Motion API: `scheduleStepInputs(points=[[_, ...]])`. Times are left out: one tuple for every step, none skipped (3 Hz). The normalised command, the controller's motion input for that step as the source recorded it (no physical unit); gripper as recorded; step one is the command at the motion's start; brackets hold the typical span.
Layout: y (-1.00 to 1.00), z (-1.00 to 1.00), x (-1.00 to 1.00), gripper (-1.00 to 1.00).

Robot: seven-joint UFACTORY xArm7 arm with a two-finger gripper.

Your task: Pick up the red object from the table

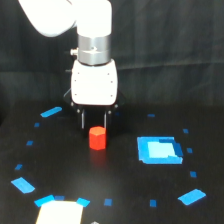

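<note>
Black matte table (120, 165) carries the red hexagonal block (97, 138) near centre, a blue square patch (159, 150) at its three o'clock. At twelve o'clock, the gripper (94, 121) hangs, jaws spread, grasping nothing.

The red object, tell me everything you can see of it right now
The red object is a small, bright red-orange block with faceted sides and a flat top, plain and matte-looking. It stands upright on the black table, to the exterior view's left of the blue square patch. The claw hangs just above it, fingers pointing down on either side of its top. Whether the fingers touch it cannot be told.
</note>
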Motion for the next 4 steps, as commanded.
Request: scheduleStepInputs(points=[[-1.00,-0.85,-0.31,-1.00],[-0.21,0.80,0.43,-0.97],[0.60,0.15,1.00,1.00],[-0.71,0.16,0.42,0.91]])
